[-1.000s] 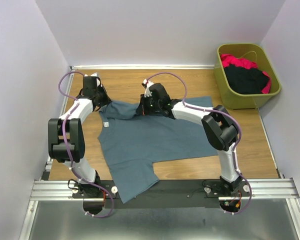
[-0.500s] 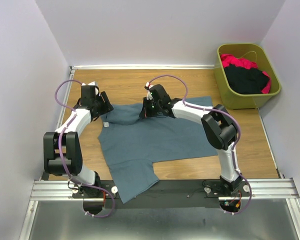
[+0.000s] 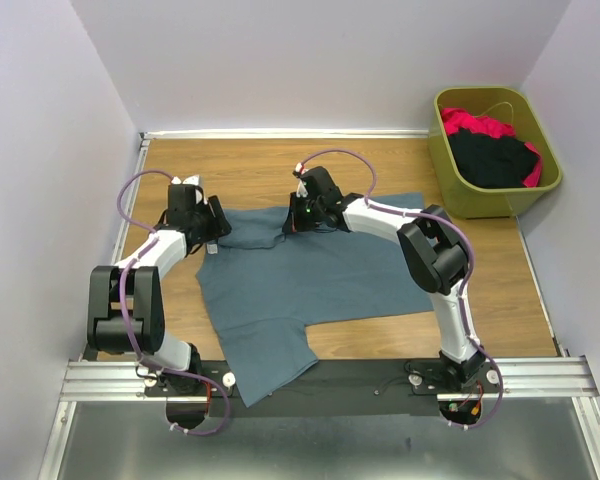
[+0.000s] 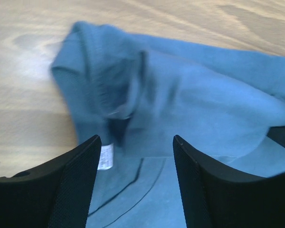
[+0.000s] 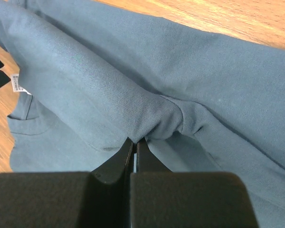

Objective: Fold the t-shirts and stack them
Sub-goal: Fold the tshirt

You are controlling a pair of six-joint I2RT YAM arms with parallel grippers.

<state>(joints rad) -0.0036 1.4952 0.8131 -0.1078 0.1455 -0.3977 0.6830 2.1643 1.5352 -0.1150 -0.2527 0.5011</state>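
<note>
Soft, limp t-shirt: fold clamped in right fingers; left fingers held apart above it; hem edges judged best gripped.

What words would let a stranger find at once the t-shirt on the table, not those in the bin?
In the middle of the wooden table one slate-blue t-shirt lies spread, its far edge folded over. A small white neck label shows on its left. The black shirt and red-pink shirt sit in the olive-green bin; only this one is blue.

T-shirt spread on table; bin at far right holds perhaps two shirts.
</note>
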